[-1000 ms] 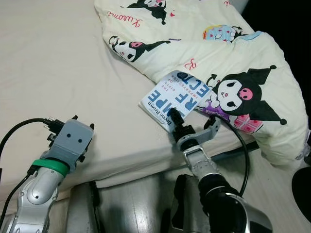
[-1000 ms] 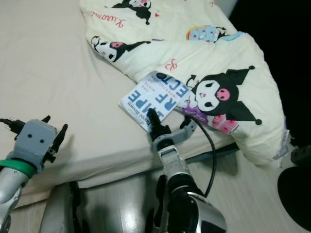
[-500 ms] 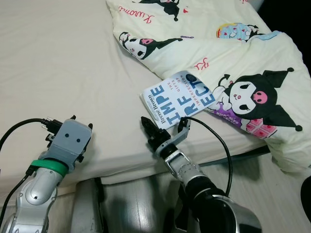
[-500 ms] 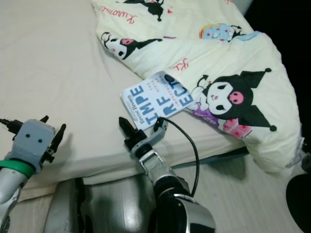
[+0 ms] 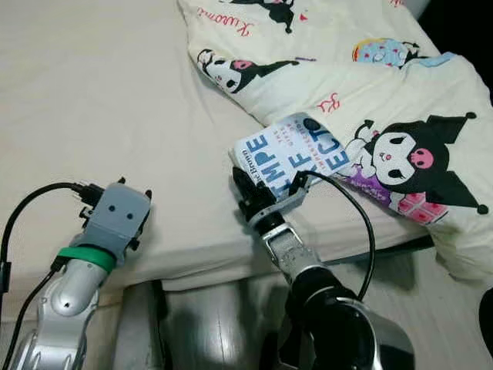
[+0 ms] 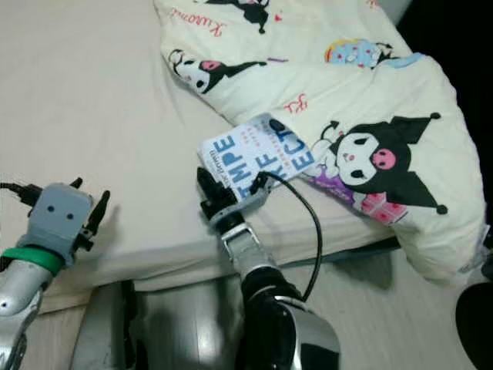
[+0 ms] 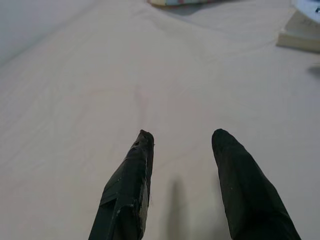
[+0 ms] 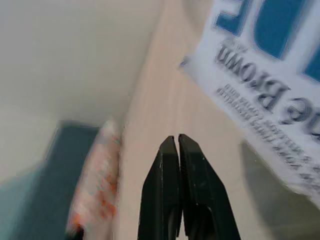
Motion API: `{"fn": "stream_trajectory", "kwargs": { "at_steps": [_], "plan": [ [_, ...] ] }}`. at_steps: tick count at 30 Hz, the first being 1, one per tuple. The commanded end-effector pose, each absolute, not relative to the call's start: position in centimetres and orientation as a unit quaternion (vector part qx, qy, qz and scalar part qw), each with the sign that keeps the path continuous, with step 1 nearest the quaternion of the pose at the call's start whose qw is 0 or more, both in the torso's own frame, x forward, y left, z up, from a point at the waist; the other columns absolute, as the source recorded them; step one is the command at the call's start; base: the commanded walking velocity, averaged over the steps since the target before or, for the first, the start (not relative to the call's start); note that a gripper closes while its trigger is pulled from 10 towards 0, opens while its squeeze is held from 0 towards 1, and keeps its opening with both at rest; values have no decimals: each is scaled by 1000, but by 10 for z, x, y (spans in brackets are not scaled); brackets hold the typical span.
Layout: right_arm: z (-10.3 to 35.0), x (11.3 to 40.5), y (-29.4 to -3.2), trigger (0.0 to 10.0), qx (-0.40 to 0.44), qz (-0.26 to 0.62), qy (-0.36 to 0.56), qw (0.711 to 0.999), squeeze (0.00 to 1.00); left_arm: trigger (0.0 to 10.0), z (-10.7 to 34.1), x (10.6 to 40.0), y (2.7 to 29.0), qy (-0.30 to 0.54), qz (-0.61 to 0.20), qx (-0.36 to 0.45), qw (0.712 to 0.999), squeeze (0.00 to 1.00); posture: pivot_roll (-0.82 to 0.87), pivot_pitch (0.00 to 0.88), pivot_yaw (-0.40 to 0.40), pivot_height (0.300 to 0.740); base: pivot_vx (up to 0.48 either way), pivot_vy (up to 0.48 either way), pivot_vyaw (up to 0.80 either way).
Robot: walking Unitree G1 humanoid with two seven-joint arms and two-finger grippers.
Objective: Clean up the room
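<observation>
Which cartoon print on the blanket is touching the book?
The big black-eared face with a pink skull, beside the book by the right gripper; the other prints sit farther up the blanket.

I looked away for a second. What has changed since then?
The right hand swung off the book toward the robot's left, then came back to its near corner, fingers shut and holding nothing. The left hand and blanket stayed put; the book turned a little; the camera shifted.

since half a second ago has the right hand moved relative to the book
Yes. The right hand has moved toward the book: it was short of the near corner, apart from it, and now sits at that corner by the spine, fingers shut.
</observation>
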State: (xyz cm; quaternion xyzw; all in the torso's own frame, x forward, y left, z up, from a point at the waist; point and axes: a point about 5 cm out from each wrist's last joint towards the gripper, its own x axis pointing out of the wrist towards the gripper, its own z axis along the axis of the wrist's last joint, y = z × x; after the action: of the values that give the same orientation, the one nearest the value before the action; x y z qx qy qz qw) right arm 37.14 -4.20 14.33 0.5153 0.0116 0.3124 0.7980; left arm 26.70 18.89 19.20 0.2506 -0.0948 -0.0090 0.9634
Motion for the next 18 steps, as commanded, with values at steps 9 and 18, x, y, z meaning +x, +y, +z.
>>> {"fn": "stream_trajectory", "kwargs": {
  "at_steps": [9,18],
  "plan": [
    [154,380,-108,10000,224,116,-106,962,1000,10000,182,266,187,-83,-19,254,963,0,228,256,-22,500,0,0,0],
    [155,375,-144,10000,217,18,-148,965,1000,10000,182,268,184,-86,-29,255,963,0,240,252,-8,500,0,0,0]
  ]
}}
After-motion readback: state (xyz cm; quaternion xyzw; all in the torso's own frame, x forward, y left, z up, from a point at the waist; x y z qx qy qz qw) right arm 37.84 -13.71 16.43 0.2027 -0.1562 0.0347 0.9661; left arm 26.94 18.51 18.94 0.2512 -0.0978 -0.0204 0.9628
